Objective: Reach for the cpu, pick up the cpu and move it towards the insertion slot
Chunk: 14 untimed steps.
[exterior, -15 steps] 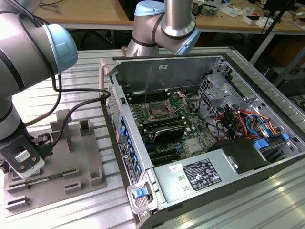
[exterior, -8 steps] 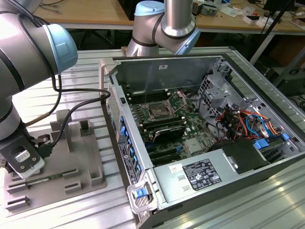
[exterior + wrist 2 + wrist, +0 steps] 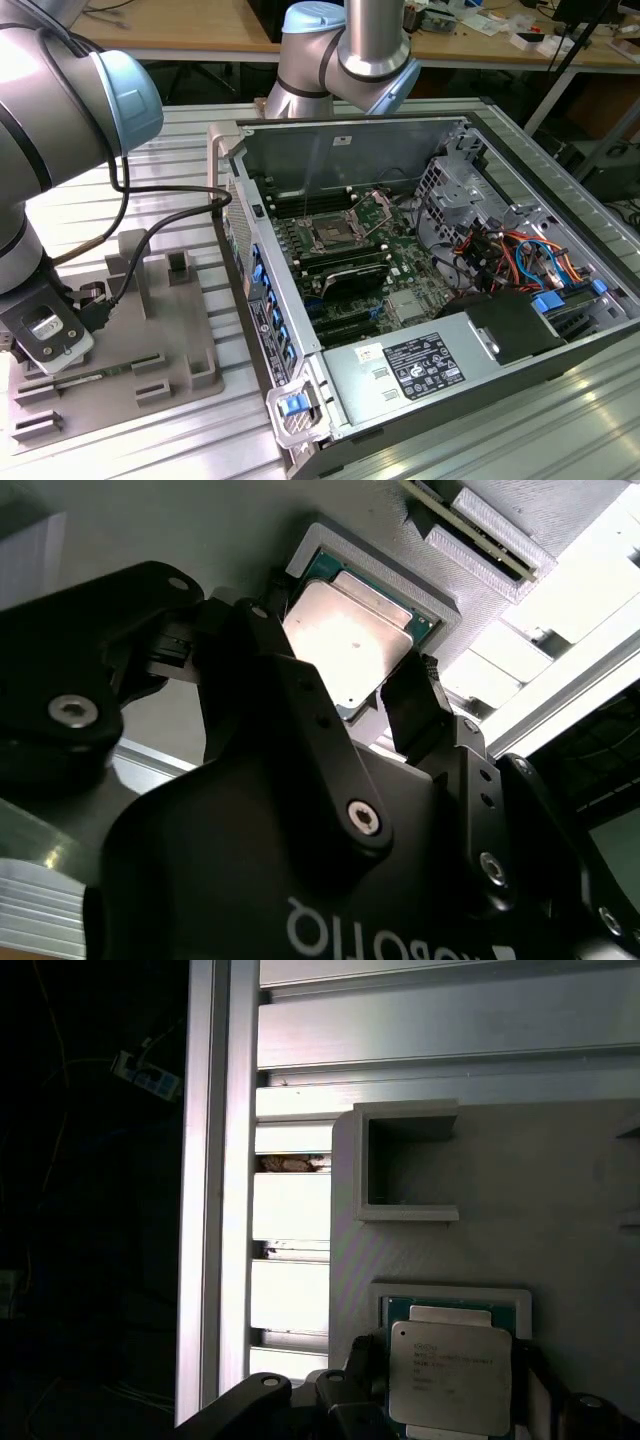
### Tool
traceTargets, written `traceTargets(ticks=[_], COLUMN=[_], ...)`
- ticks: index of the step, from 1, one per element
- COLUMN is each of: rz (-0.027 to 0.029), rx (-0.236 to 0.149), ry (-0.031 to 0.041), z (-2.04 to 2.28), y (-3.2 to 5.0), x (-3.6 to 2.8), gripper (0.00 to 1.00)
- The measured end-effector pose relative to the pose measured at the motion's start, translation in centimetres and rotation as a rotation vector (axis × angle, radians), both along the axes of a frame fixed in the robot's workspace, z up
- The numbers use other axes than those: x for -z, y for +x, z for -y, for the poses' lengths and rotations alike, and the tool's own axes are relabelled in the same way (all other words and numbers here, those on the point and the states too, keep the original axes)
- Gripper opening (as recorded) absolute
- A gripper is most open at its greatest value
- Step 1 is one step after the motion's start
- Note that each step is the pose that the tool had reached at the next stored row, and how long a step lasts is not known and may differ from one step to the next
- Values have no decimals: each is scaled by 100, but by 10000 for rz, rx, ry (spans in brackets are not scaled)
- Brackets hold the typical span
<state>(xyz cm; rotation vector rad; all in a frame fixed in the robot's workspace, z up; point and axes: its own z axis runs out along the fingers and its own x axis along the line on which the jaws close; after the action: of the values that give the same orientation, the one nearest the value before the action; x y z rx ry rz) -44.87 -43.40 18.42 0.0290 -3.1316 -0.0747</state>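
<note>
The cpu (image 3: 350,630) (image 3: 450,1370), a flat square chip with a pale metal top, lies in a shallow recess of the grey plastic tray (image 3: 190,345). My gripper (image 3: 345,665) (image 3: 452,1400) hangs low over it at the exterior view's left (image 3: 48,338). It is open, with one black finger (image 3: 268,630) at one edge of the chip and the other finger (image 3: 415,700) at the opposite edge. A thin gap shows on at least one side. The insertion slot (image 3: 328,236), a dark square socket in a silvery frame, sits on the green motherboard inside the open computer case.
The tray also holds a long green memory stick (image 3: 78,380) and has raised grey posts (image 3: 132,262). The computer case wall (image 3: 250,290) stands between tray and motherboard. Black cables (image 3: 160,232) hang from the arm. Ribbed aluminium table (image 3: 560,420) lies all around.
</note>
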Motion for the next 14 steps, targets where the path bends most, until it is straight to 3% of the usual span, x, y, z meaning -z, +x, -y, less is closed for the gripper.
traceTargets(ticks=[4, 5, 14], rz=[-1, 0, 0], rx=[0, 0, 0], ry=[0, -1, 0], z=[0, 0, 0], y=[0, 0, 1], x=[0, 1, 1], gripper=[63, 56, 55])
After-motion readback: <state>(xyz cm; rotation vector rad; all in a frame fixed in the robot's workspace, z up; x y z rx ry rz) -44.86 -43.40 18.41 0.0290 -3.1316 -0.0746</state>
